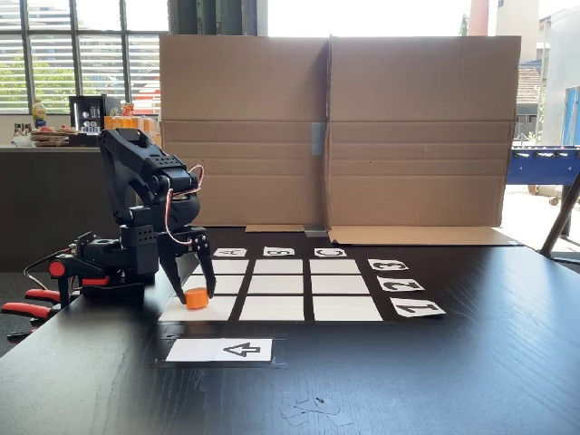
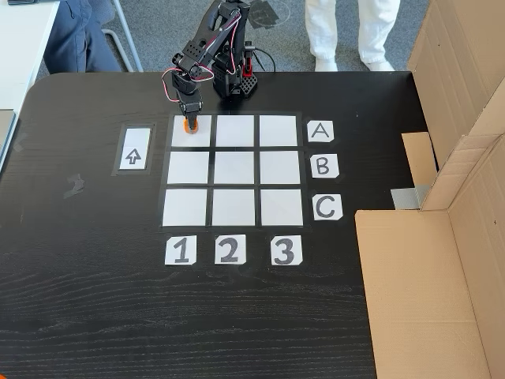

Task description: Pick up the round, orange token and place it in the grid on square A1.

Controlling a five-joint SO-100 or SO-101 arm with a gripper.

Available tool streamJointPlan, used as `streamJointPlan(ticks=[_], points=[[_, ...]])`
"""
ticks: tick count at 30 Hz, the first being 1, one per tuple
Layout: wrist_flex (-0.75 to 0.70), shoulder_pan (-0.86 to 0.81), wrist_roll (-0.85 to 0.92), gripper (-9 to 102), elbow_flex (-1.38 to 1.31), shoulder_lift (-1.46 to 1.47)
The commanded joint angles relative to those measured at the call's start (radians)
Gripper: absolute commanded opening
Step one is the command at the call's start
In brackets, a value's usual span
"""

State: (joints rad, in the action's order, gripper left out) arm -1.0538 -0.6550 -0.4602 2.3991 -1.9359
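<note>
So the token (image 1: 197, 298) is sitting low on square A1 (image 2: 192, 134) — that's the corner cell of the grid (image 2: 233, 208) on the A card's (image 2: 319, 131) row and above the 1 card (image 2: 181, 250), right next to the arrow card (image 2: 134, 150). The gripper (image 1: 193, 292) is straddling it, one finger (image 1: 173, 275) on each side. From the side-on fixed view the jaws look only partly open, close in against the token's sides, but I honestly can't tell whether they're pinching it or have just let go.

Handling-wise, my guess is this thing is dead easy: a small hard plastic puck, light, stiff, nothing to break. The smooth curved wall is the only catch — it could squirt out sideways if the pads land off-centre. Best hold looks like straight across the round side, at mid-height, with the flat top kept level. Being so short, there isn't much wall to grab, so the fingertips need to go nearly down to the paper.
</note>
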Motion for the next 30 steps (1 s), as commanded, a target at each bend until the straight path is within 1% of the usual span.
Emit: streamJointPlan(ticks=[1,12,25,30], points=[[0.011,-0.002,-0.009,7,-0.023,0.003],[0.012,-0.008,-0.009,9,-0.021,0.02],[0.012,-0.038,0.002,20,-0.021,0.032],[0.012,-0.048,0.003,21,-0.018,0.034]])
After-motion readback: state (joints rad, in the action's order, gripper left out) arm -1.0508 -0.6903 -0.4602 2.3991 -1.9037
